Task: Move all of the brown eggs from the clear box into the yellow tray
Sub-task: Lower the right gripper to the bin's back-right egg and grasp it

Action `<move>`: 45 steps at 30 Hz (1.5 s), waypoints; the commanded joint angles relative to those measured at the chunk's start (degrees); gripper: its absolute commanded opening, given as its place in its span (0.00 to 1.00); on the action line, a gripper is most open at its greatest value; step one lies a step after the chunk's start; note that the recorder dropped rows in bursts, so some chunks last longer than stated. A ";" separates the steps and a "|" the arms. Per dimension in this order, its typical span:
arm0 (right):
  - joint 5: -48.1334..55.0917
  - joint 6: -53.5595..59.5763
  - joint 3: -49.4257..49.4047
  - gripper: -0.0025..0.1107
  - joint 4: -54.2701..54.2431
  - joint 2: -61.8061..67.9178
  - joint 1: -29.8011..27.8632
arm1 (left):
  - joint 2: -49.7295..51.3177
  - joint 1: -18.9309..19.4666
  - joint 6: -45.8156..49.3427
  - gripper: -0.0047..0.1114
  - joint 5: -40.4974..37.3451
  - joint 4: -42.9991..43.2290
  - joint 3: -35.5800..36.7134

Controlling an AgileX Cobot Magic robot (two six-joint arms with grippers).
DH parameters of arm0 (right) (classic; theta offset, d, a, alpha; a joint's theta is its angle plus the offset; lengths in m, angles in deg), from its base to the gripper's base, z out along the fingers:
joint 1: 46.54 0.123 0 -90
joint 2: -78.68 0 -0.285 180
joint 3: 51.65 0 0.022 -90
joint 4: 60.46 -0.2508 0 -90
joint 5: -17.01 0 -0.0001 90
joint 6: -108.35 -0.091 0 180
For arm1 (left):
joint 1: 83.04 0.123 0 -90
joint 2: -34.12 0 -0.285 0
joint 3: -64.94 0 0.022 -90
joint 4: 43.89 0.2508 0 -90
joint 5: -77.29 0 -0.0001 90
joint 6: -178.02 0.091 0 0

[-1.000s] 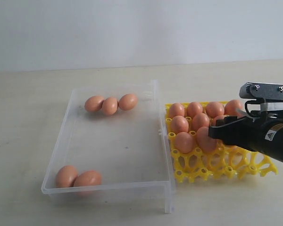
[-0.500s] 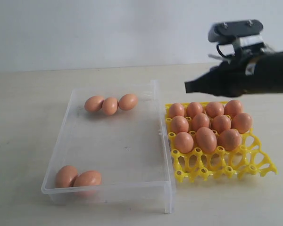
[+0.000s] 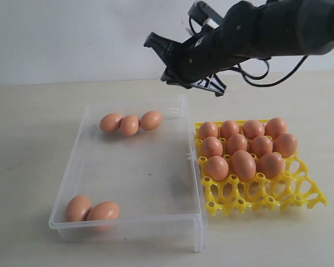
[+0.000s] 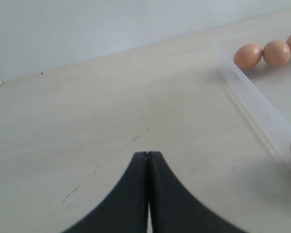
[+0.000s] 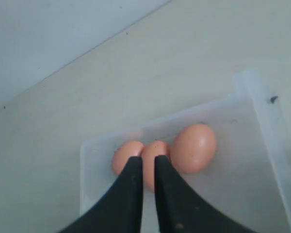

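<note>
Three brown eggs (image 3: 129, 123) lie in a row at the far end of the clear box (image 3: 125, 227), and two more (image 3: 93, 210) rest in its near left corner. Several eggs (image 3: 243, 146) fill the back cups of the yellow tray (image 3: 267, 197). High over the box's far right corner, my right gripper (image 3: 153, 41) holds nothing. In the right wrist view its jaws (image 5: 148, 160) stand a narrow gap apart, pointing at the middle egg (image 5: 157, 145) of the row. My left gripper (image 4: 148, 154) is shut and empty above bare table, outside the box wall (image 4: 257, 109).
The tray touches the box's right wall. Its front row of cups (image 3: 239, 204) holds nothing. Pale tabletop (image 3: 33, 139) surrounds both, with a white wall behind. The right arm and its cables (image 3: 267, 33) span the upper right.
The right arm has risen from the tray, leaving an egg there, and swung left to above the box's far right corner. The eggs in the box have not moved.
</note>
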 commanded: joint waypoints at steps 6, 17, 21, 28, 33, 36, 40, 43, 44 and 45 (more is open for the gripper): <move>0.11 -15.12 8.53 0.64 -0.19 11.09 2.75 | -0.32 -0.04 0.09 0.04 0.43 -0.08 -0.20; 0.62 -20.26 12.62 0.57 0.05 16.96 3.57 | -0.32 -0.04 0.09 0.04 0.43 -0.08 -0.20; 0.52 -20.54 12.62 0.57 0.58 17.54 3.39 | -0.32 -0.04 0.09 0.04 0.43 -0.08 -0.20; 0.39 -24.76 12.62 0.57 4.88 18.13 1.89 | -0.32 -0.04 0.09 0.04 0.43 -0.08 -0.20; 0.80 -24.95 12.62 0.57 5.02 19.08 1.43 | -0.32 -0.04 0.09 0.04 0.43 -0.08 -0.20; 1.33 -24.95 12.62 0.57 5.02 19.97 1.43 | -0.32 -0.04 0.09 0.04 0.43 -0.08 -0.20; 1.70 -24.95 12.62 0.57 5.02 20.87 1.43 | -0.32 -0.04 0.09 0.04 0.43 -0.08 -0.20; 1.58 -24.95 12.62 0.57 5.02 21.30 1.43 | -0.32 -0.04 0.09 0.04 0.43 -0.08 -0.20; 1.10 -24.95 12.62 0.57 5.02 21.40 1.43 | -0.32 -0.04 0.09 0.04 0.43 -0.08 -0.20; 0.39 -24.95 12.62 0.57 5.02 21.53 1.43 | -0.32 -0.04 0.09 0.04 0.43 -0.08 -0.20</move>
